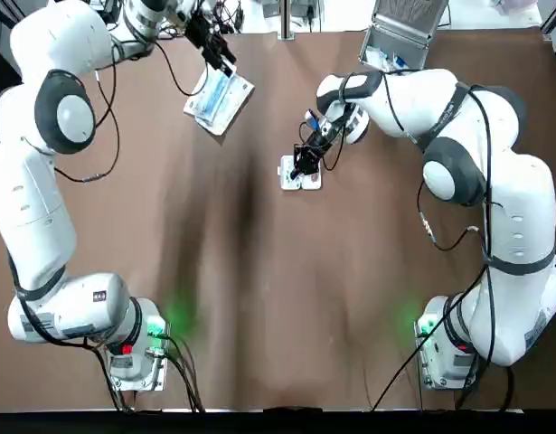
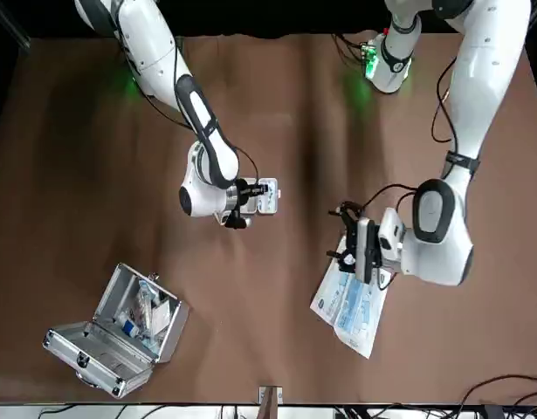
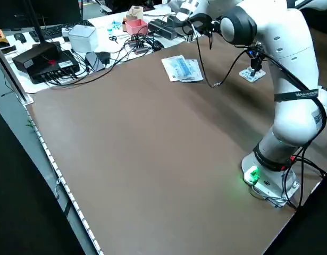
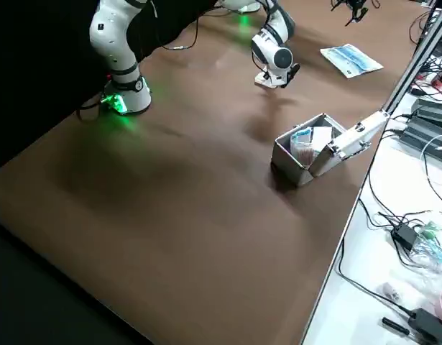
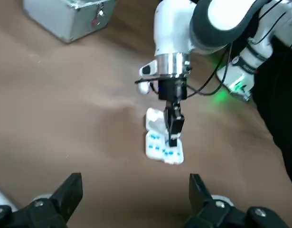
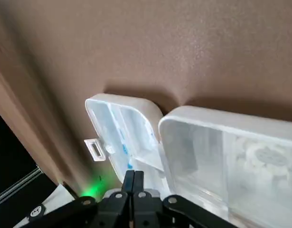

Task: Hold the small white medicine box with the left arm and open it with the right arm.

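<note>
Left gripper (image 5: 135,180): fingers spread wide with nothing between them. It hovers over the packets, well apart from the medicine box.
Under left gripper: a flat stack of blue-and-white packets (image 1: 219,99) lies on the cloth just past its fingertips. Cannot tell if they touch.
Right gripper (image 1: 305,165): fingers pressed together with no gap, pointing down, tips on the box.
Small white medicine box (image 1: 300,178): right under the right gripper's tips, mid-table. It lies flat on the brown tablecloth (image 1: 259,298) and is not in either gripper's grasp.
Box state: lid swung open, the two halves lying side by side and joined along one edge.
Lid half (image 6: 122,133): translucent with rounded corners and a small latch tab on its outer rim. The right gripper's fingertips (image 6: 134,176) meet its edge close to the hinge line.
Tray half (image 6: 221,152): divided into compartments; contents too blurred to name.
Box from left wrist cam: the half nearer the left gripper shows blue marks, and the plain white half lies beyond the right gripper's fingers.
Gap between grippers: the left one faces the right one across bare cloth, nowhere near contact.
Aluminium case (image 1: 400,36): open, with small items inside. It sits beyond the right gripper toward the far table edge, well apart from the box.
Off-table: a bench with cables and boxes (image 3: 126,45) beyond the packets.
</note>
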You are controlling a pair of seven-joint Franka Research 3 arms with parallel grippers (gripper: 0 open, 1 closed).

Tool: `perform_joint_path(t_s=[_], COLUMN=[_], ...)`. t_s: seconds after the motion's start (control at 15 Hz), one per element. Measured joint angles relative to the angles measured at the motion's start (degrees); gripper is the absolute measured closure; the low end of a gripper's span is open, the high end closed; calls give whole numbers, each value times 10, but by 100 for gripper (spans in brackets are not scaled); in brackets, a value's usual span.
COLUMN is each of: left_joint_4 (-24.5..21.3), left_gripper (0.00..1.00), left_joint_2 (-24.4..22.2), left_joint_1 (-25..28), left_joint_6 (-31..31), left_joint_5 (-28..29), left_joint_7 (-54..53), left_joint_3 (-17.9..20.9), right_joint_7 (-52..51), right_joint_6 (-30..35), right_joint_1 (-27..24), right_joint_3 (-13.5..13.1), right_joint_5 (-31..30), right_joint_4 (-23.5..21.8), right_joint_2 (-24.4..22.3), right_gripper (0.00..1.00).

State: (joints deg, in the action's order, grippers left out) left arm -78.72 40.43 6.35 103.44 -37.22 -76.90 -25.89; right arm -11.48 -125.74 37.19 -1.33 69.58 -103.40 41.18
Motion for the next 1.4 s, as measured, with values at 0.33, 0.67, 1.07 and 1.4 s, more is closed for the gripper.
perform_joint_path(t_s=[0.33,0.67,1.07,1.4], left_joint_4=[-1,-10,-18,-19], left_gripper=[0,0,0,0], left_joint_2=[-43,-103,-140,-154], left_joint_1=[6,7,12,13], left_joint_6=[-1,-3,-3,-3], left_joint_5=[81,114,123,169], left_joint_7=[18,31,242,423], left_joint_3=[16,55,63,65], right_joint_7=[1,29,89,89], right_joint_6=[1,71,244,395], right_joint_1=[-1,-5,-11,-14], right_joint_3=[-2,-35,-143,-238], right_joint_5=[0,-24,-161,-248], right_joint_4=[6,37,118,205], right_joint_2=[0,-4,-39,-60], right_gripper=[99,99,99,97])
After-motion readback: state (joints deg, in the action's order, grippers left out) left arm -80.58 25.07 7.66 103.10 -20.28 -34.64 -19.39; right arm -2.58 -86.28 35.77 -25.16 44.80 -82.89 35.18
